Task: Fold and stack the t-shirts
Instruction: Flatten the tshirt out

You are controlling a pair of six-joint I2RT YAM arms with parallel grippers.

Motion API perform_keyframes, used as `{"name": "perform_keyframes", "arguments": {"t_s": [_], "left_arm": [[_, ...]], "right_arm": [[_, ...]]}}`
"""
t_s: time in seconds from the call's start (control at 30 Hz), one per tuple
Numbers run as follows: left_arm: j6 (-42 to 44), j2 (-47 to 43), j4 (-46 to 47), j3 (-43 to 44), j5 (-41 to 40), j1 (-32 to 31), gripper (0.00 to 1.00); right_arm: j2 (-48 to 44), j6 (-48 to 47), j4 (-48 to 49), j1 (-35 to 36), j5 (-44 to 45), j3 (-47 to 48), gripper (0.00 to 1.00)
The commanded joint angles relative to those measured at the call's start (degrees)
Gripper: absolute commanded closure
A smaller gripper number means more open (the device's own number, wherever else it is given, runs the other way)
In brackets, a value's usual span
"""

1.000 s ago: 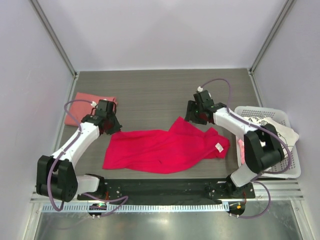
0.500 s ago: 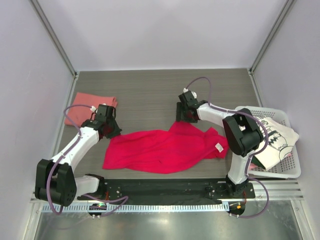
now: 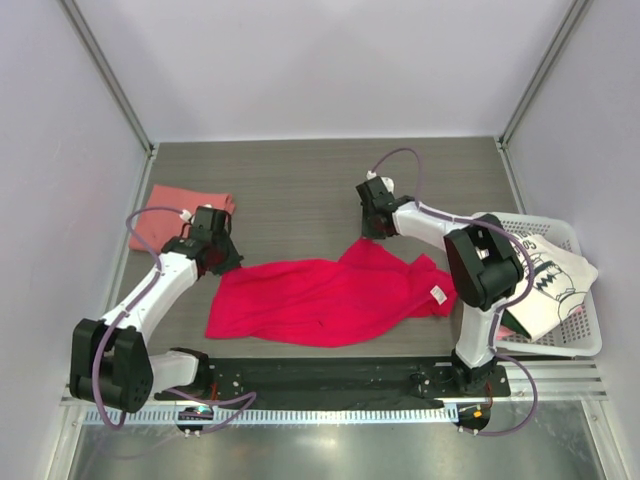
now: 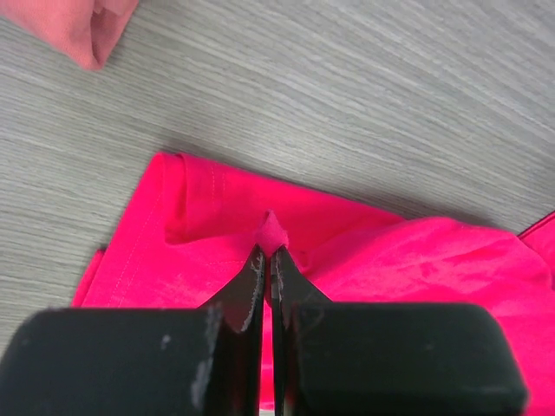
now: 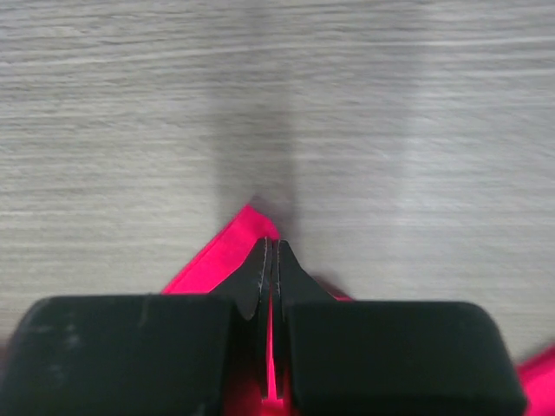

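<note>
Grey table (image 3: pixel 300 180) — three t-shirts (image 3: pixel 330 295) (image 3: pixel 175 212) (image 3: pixel 552 278), one basket

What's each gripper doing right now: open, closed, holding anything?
Left gripper: closed, pinching the crimson shirt.
Right gripper: closed, pinching the same shirt's edge.

in the left wrist view only a corner of the salmon-pink shirt (image 4: pixel 82 26) shows at the upper left before the frame cuts it off, and the crimson shirt (image 4: pixel 390 260) runs under the black body of the left gripper (image 4: pixel 265 260) at the bottom. in the right wrist view the right gripper (image 5: pixel 270 253) hides all but a narrow point of that shirt. from above, the right arm (image 3: pixel 480 265) covers part of the white shirt (image 3: pixel 560 272), its print too small to read.
</note>
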Motion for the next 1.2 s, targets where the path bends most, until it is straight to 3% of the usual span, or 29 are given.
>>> {"name": "perform_keyframes", "arguments": {"t_s": [0.0, 0.33, 0.67, 0.8, 1.03, 1.17], "left_arm": [[0.0, -1.9, -1.7, 4.1, -1.2, 0.1, 1.00], [1.2, -8.4, -9.4, 10.4, -2.1, 0.1, 1.00], [2.7, -16.0, -17.1, 17.0, -6.8, 0.0, 1.00], [3.9, -17.9, -16.4, 18.8, -3.3, 0.1, 1.00], [8.4, -16.8, -22.4, 29.9, 0.6, 0.1, 1.00], [10.5, -17.9, -25.9, 33.7, 6.8, 0.0, 1.00]], "right_arm": [[-8.8, -1.4, -4.3, -2.4, 2.6, 4.7, 0.99], [-27.0, -1.5, -10.2, -6.3, 1.0, 8.7, 0.99], [-35.7, -2.2, -12.9, -8.1, -1.5, 8.6, 0.99], [-34.5, -2.8, -13.3, -8.1, -5.3, 7.6, 0.99], [-37.4, -2.4, -13.5, -8.1, -1.9, 7.0, 0.99], [-41.2, -2.0, -14.7, -8.1, -0.4, 8.6, 0.99]]}}
